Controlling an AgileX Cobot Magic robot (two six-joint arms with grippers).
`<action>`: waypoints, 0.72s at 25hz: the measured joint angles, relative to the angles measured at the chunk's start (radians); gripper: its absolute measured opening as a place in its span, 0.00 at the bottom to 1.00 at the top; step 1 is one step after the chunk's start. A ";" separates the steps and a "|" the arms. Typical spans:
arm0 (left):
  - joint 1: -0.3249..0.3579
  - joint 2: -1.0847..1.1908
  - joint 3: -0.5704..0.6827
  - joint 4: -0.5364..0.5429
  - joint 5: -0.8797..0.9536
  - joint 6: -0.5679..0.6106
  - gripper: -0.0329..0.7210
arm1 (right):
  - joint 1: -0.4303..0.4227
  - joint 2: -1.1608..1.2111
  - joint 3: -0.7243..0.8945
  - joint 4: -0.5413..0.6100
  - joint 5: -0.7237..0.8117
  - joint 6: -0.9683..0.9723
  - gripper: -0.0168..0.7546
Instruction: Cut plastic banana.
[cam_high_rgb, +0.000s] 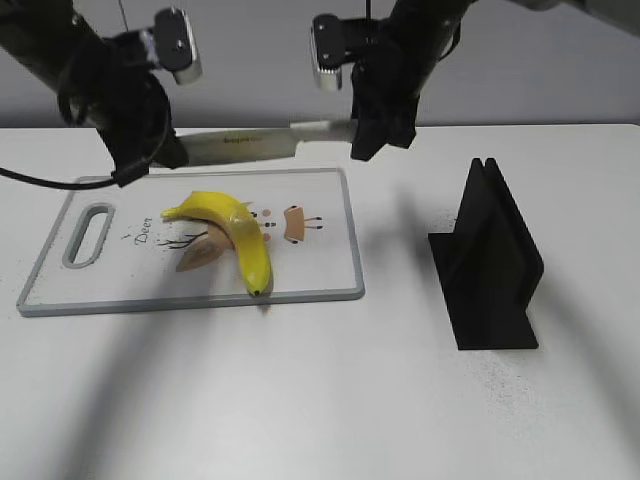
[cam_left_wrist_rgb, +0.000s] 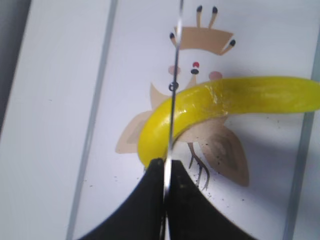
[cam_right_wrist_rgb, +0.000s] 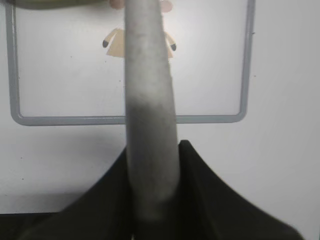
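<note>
Both grippers, left (cam_high_rgb: 165, 150) and right (cam_high_rgb: 365, 135), are clamped on one knife (cam_high_rgb: 250, 146) above the banana (cam_high_rgb: 235, 235); uneven pulling risks twisting it loose.

Both arms reach in from the 12 o'clock edge, hanging above the table. The left end effector (cam_high_rgb: 172, 152) sits at about 10 o'clock, fingers pinched on a thin blade. The right end effector (cam_high_rgb: 362, 132), near 1 o'clock, clamps a grey handle between its fingers (cam_right_wrist_rgb: 200, 200).
</note>
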 joint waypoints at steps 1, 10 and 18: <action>0.000 -0.030 0.000 0.000 0.002 0.000 0.03 | 0.001 -0.019 0.000 0.000 0.001 0.013 0.29; 0.000 -0.186 0.000 -0.010 0.018 0.000 0.03 | 0.005 -0.150 -0.002 0.011 0.005 0.037 0.30; 0.000 -0.184 0.000 -0.058 -0.071 -0.048 0.72 | 0.005 -0.150 -0.002 0.016 0.005 0.071 0.28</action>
